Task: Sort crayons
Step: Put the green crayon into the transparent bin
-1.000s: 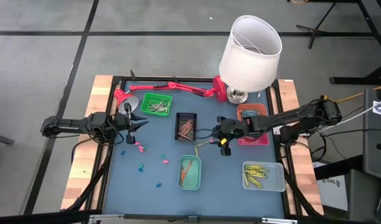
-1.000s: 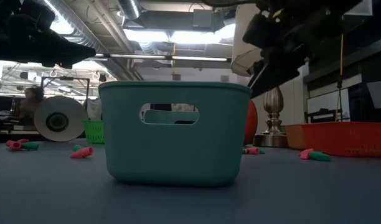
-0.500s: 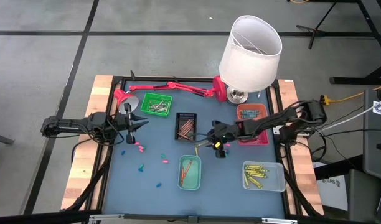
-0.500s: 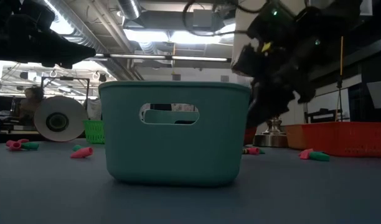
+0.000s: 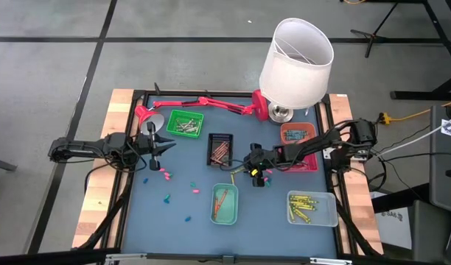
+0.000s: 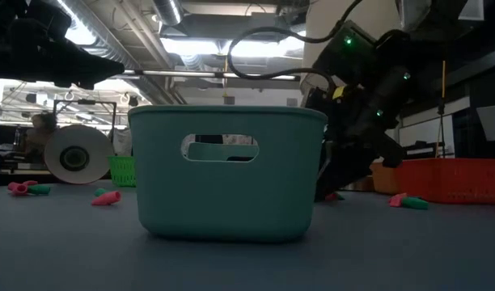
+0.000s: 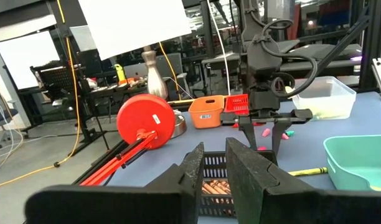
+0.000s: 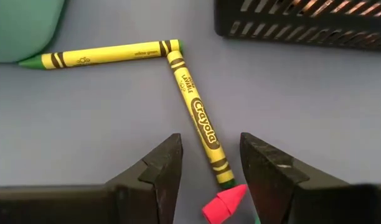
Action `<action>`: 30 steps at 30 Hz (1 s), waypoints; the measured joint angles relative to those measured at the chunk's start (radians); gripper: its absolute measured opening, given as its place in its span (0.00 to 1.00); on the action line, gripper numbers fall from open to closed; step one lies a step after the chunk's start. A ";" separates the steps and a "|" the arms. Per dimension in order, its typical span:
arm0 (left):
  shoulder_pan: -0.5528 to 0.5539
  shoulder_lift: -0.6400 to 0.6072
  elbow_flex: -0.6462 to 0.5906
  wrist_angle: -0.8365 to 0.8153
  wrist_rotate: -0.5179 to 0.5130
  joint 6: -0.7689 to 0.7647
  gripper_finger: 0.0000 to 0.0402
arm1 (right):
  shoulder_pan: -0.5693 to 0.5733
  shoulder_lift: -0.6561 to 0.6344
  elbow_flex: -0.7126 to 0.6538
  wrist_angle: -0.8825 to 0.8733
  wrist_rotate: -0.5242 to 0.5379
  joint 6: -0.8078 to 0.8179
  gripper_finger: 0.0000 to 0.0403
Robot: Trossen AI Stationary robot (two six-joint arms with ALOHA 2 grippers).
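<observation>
My right gripper (image 8: pixel 206 171) hangs with fingers spread, straddling a yellow crayon (image 8: pixel 198 122) on the mat, the black tray (image 8: pixel 302 22) at ten o'clock. My left gripper (image 5: pixel 166 145) waits at nine o'clock, fingers slightly parted, empty.

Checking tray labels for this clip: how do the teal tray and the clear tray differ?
The teal tray is opaque and holds a few orange-brown crayons; the clear tray is see-through and holds yellow crayons. The teal one sits front centre, the clear one toward the front right corner. Both are small, open-topped and rectangular.
</observation>
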 joint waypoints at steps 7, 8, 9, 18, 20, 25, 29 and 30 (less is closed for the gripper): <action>0.000 0.000 0.000 0.000 0.000 0.000 0.13 | 0.001 0.002 0.000 0.000 -0.003 0.000 0.35; 0.000 0.000 0.000 0.000 0.000 0.000 0.13 | 0.001 0.002 0.000 -0.001 -0.005 0.000 0.33; 0.000 0.000 0.000 0.000 0.000 0.000 0.13 | 0.001 0.002 0.000 -0.001 -0.008 0.000 0.30; 0.000 0.000 0.000 0.000 0.000 0.000 0.13 | 0.002 0.003 0.000 0.001 -0.006 -0.004 0.06; 0.000 0.000 0.000 0.000 0.000 0.000 0.13 | 0.002 0.003 0.000 0.002 -0.003 -0.004 0.03; 0.000 0.000 0.000 0.000 0.000 0.000 0.13 | 0.002 0.001 0.000 0.001 -0.002 -0.004 0.03; 0.000 0.000 0.000 0.000 0.000 0.000 0.13 | 0.002 -0.016 -0.001 -0.012 -0.001 -0.004 0.05; 0.000 0.000 0.000 0.000 0.000 0.000 0.13 | 0.002 -0.025 -0.003 -0.025 -0.001 -0.004 0.04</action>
